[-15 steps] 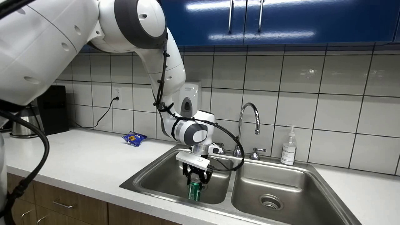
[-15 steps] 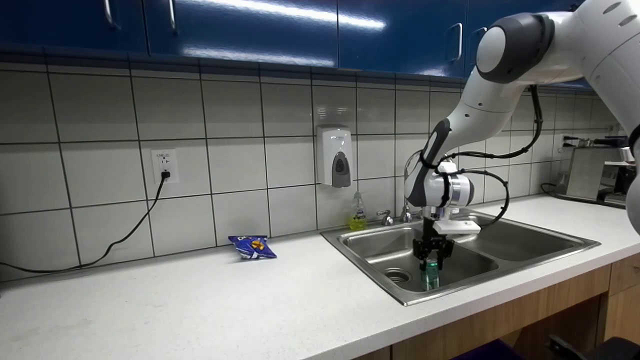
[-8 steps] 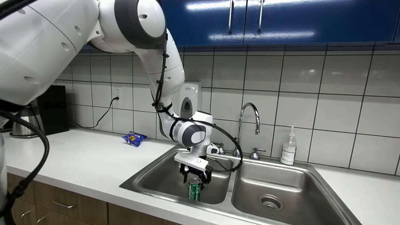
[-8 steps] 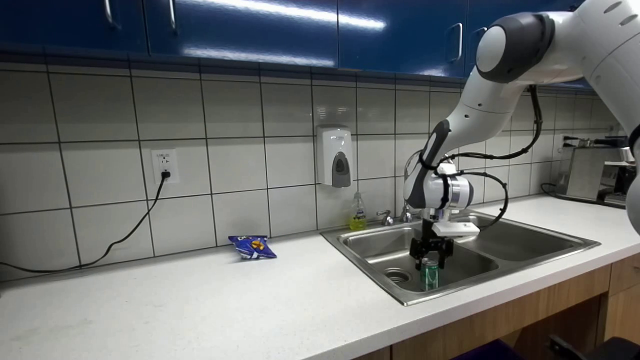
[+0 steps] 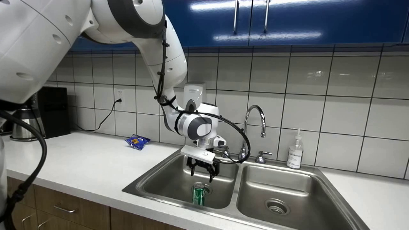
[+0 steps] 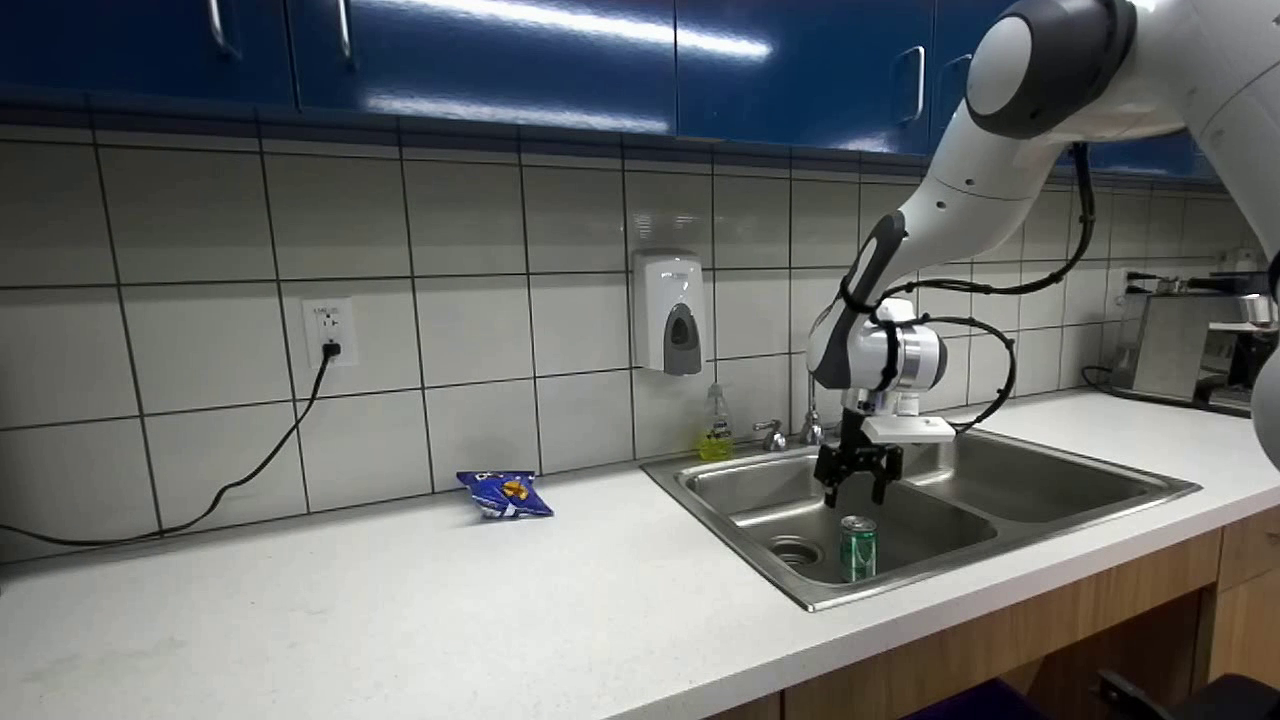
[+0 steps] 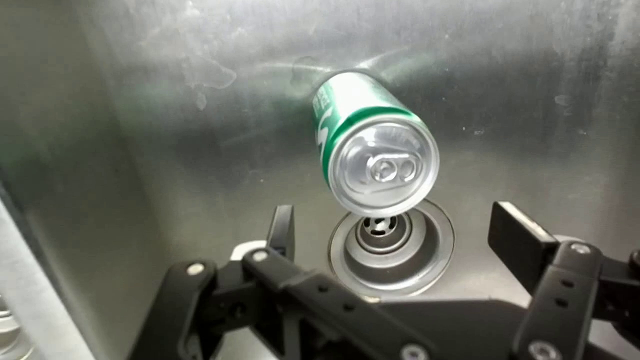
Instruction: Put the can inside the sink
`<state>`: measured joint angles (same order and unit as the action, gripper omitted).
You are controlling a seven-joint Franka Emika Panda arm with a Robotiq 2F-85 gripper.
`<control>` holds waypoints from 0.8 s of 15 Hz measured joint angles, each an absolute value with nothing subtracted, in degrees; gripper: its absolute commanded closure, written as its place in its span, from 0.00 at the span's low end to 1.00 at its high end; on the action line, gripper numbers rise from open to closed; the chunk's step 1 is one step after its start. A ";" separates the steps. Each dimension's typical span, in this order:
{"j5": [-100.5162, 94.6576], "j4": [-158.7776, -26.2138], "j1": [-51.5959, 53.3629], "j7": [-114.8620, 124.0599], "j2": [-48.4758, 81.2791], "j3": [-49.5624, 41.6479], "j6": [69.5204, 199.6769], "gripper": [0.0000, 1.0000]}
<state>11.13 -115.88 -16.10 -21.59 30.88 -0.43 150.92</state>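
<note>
The green can (image 5: 198,195) stands upright in the left basin (image 5: 166,187) of the steel sink (image 5: 234,201), toward its near side. The gripper (image 5: 201,178) hangs over the basin, higher than the can and apart from it, with its 2 fingers (image 7: 520,245) spread wide. Looking down past them in the wrist view, I see the silvery lid (image 7: 367,182) with its pull tab (image 7: 397,162) facing up, and the round drain (image 7: 390,272) just beside the can, partly covered by it from that angle. In an exterior view the white arm (image 5: 175,64) reaches across from the left, a black cable (image 5: 242,131) looping off it. Along the sink's far edge the chrome faucet (image 5: 262,123) rises between 2 lever handles (image 5: 260,158), and a clear pump bottle (image 5: 295,155) stands to its right. Left of the sink, a blue packet (image 5: 137,141) lies on the white counter (image 5: 80,163) near the tiled wall (image 5: 338,113). In an exterior view I spot a bottle of yellow liquid (image 6: 716,438) by the sink's far left corner.
</note>
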 measured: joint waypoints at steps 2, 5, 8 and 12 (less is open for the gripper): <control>11.09 -116.31 -16.10 -21.59 29.11 -0.46 150.81 0.00; 11.02 -117.08 -16.10 -23.85 26.65 -0.38 148.91 0.00; 10.73 -117.99 -16.10 -27.95 24.28 -0.26 145.39 0.00; 8.54 -119.84 -16.07 -30.57 21.17 -0.26 142.24 0.00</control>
<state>8.54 -119.84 -16.07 -30.57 21.17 -0.26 142.24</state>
